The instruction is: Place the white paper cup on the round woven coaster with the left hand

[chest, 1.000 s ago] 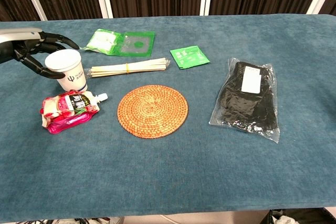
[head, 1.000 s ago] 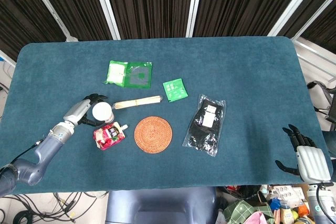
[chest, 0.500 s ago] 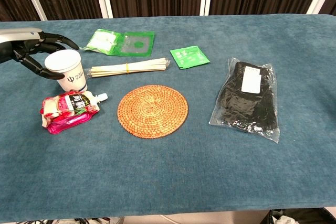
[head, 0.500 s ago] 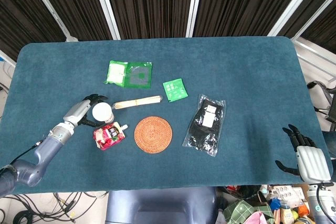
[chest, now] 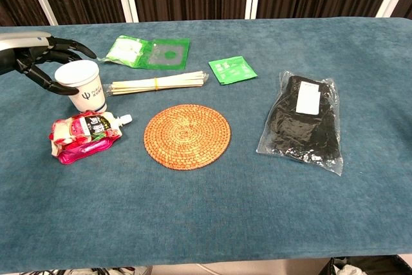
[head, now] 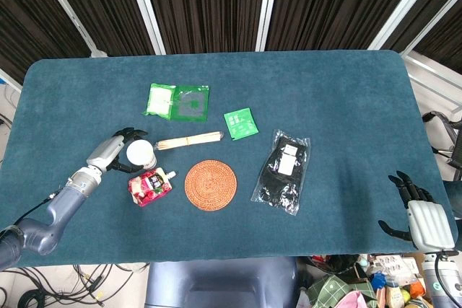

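The white paper cup (head: 139, 153) (chest: 82, 86) stands upright on the table, left of the round woven coaster (head: 210, 185) (chest: 187, 136). My left hand (head: 114, 149) (chest: 35, 59) is at the cup's left side. Its dark fingers (chest: 51, 85) curve around the rim, and I cannot tell whether they touch it. The coaster lies flat with nothing on it. My right hand (head: 420, 216) hangs open over the table's near right corner, holding nothing. It appears only in the head view.
A red drink pouch (chest: 85, 134) lies just in front of the cup. A bundle of wooden sticks (chest: 158, 83) lies to its right. Green packets (chest: 149, 51) (chest: 232, 69) sit further back, and a bagged black cloth (chest: 306, 120) lies right of the coaster.
The left hand's fingers have shifted very slightly at the cup. The cup, the coaster and the right hand have not moved.
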You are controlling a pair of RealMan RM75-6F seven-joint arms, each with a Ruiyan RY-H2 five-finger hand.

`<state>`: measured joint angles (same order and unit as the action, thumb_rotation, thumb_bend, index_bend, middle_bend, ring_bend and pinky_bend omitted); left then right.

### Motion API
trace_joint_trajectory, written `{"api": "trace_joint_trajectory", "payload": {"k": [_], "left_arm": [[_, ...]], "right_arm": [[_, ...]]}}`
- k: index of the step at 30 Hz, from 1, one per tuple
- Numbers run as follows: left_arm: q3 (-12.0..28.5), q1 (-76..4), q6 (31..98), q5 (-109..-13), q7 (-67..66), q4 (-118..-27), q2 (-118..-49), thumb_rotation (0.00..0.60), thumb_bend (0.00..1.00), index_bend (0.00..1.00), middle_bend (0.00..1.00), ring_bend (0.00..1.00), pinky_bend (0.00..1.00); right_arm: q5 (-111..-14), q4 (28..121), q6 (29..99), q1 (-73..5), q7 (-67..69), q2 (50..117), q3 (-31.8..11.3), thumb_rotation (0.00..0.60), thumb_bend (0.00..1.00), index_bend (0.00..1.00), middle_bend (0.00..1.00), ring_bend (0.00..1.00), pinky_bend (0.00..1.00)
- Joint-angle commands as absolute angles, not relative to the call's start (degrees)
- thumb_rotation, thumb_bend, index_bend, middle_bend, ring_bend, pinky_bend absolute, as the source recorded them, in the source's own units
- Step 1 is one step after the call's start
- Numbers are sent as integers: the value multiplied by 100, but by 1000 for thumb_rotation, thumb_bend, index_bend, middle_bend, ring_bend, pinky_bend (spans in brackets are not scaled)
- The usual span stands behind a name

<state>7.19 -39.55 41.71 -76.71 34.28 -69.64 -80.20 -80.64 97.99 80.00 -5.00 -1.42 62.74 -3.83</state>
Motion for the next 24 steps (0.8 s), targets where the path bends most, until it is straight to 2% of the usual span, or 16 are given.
{"api": "trace_joint_trajectory", "payload": {"k": [1, 12, 17, 24], "left_arm": [[718, -3959, 4169, -7673, 3423, -6967, -8021, 600, 248, 200, 285, 0, 0], [698, -3977, 4150, -7711, 3460, -6973, -8042, 600, 249, 210, 306, 0, 0], [681, -3959, 4225, -7783, 3514, -6979, -8036, 600, 343, 248, 338, 0, 0], [717, -3882, 4523, -7928, 3639, -7267, -7839, 600, 353, 237, 336, 0, 0]], "right_arm": [[-8066, 9800, 8002, -500, -143, 6275, -383, 600, 106, 131, 40, 184, 191], [-8029, 9808, 7952, -515, -125, 6260, -387, 600, 105, 131, 40, 184, 191], [-8037, 9805, 7952, -517, -130, 6255, -384, 600, 106, 131, 40, 183, 191], [-8044, 9814, 7966, -512, -122, 6252, -384, 600, 105, 131, 40, 184, 191]]}}
